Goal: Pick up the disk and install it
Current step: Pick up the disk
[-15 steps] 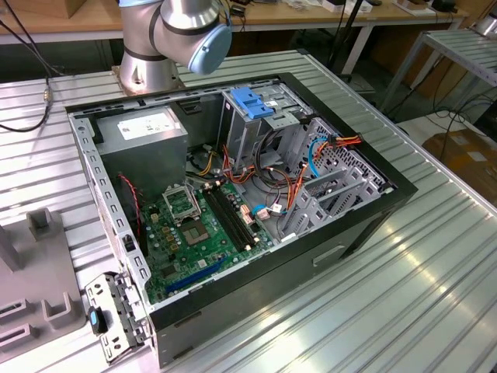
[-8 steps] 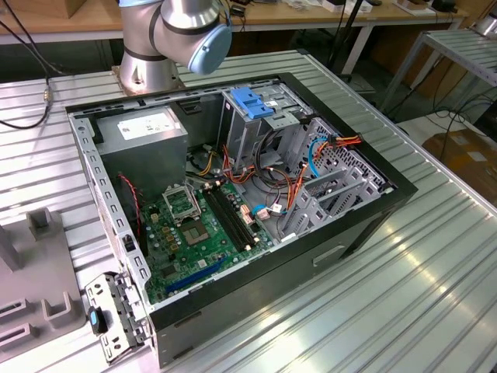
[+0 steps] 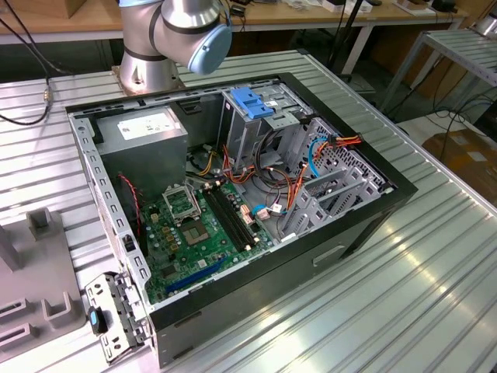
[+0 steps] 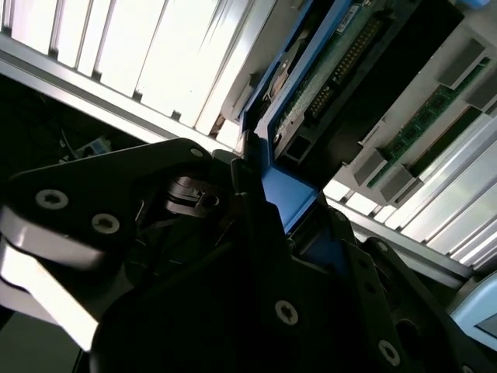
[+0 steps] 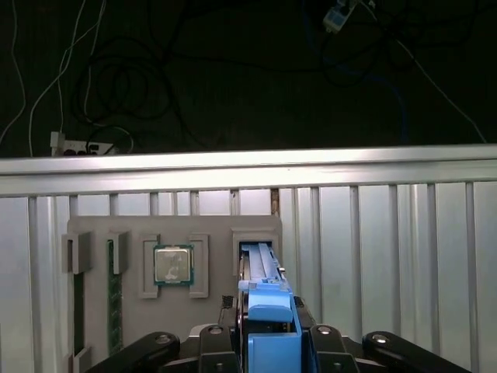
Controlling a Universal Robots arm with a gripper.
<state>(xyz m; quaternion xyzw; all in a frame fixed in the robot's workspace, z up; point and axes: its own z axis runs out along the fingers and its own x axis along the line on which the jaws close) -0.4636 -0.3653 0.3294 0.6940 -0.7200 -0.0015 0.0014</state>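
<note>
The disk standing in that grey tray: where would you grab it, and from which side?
By the blue rail on its top edge, coming from above. The disk stands on edge in a slot of the grey tray, with most of it sticking out. The gripper is shut across that rail.

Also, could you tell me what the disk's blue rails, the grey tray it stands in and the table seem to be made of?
The blue rails on the disk look like moulded plastic: even colour, soft sheen. The grey tray is matte and looks like plastic, possibly printed, though that is uncertain. The table is ribbed bare metal, probably aluminium, judging by its bright reflections.
</note>
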